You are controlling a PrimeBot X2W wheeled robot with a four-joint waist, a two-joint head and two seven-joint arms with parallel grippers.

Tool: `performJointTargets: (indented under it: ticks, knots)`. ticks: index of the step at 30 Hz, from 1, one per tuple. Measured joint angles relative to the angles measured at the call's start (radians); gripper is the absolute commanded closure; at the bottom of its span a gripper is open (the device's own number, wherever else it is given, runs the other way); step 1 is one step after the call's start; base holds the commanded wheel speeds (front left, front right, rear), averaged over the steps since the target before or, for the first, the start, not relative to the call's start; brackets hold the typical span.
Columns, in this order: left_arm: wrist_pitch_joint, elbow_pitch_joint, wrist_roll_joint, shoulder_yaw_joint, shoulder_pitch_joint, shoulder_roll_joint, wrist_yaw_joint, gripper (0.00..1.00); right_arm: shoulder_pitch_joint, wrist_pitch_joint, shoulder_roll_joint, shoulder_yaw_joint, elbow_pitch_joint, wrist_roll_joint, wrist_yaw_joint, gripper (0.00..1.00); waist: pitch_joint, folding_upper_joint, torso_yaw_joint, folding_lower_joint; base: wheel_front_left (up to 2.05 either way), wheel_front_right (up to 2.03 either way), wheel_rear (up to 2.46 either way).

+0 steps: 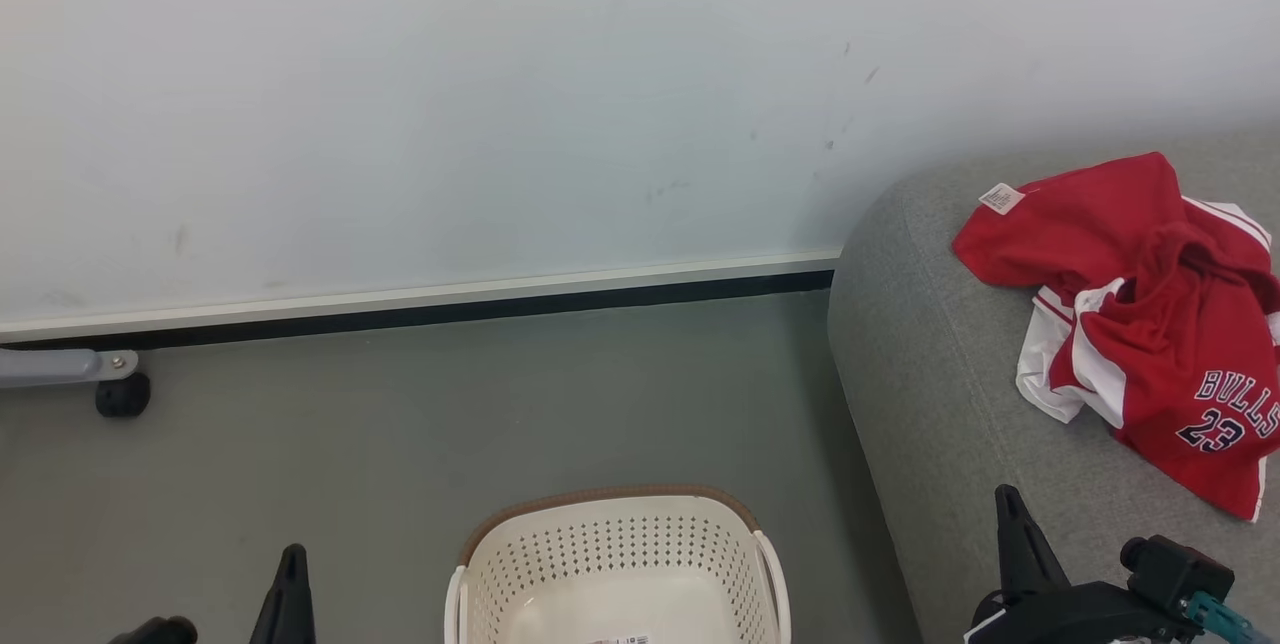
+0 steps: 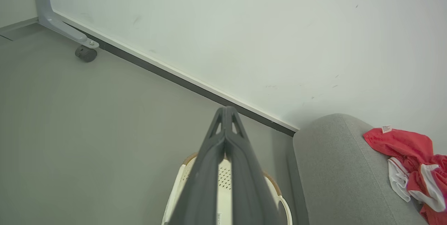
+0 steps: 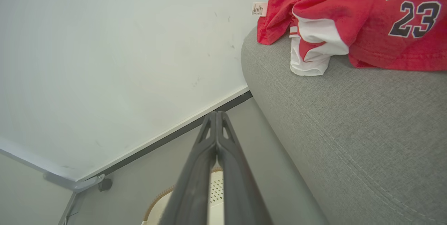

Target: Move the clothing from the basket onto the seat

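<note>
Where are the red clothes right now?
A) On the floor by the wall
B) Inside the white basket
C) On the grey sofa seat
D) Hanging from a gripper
C: the red clothes, with the Bulls 23 jersey among them, lie in a heap on the grey sofa seat, and the part of the basket in view has nothing red in it.

Your head camera looks forward and down on the cream perforated plastic basket (image 1: 620,544), grey floor (image 1: 400,404) and white wall (image 1: 500,74). Your left wrist camera sits to the left of that basket, tilted; your right wrist camera hugs the grey fabric sofa seat (image 1: 930,394). All three share basket, seat and wall
</note>
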Motion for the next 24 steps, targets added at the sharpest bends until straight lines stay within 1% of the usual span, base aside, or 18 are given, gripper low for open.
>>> performJointTargets:
  ticks: [4,9,24]
  knots:
    - [0.008,0.002,-0.043,0.007,-0.003,-0.004,-0.001,1.0,-0.001,0.01,0.001,-0.012,0.0,0.039,0.008,1.0,0.001,0.0,0.002,0.0,0.0,0.0,0.0]
    - [0.027,0.007,-0.098,0.017,-0.018,-0.012,-0.018,1.0,-0.006,0.027,0.003,-0.033,-0.001,0.104,0.018,1.0,0.002,0.0,0.004,0.0,0.0,0.0,0.0]
    - [0.079,0.018,-0.257,0.053,-0.042,-0.029,-0.053,1.0,-0.008,0.08,0.012,-0.095,-0.002,0.3,0.052,1.0,0.006,0.0,0.012,0.0,0.0,0.0,0.0]
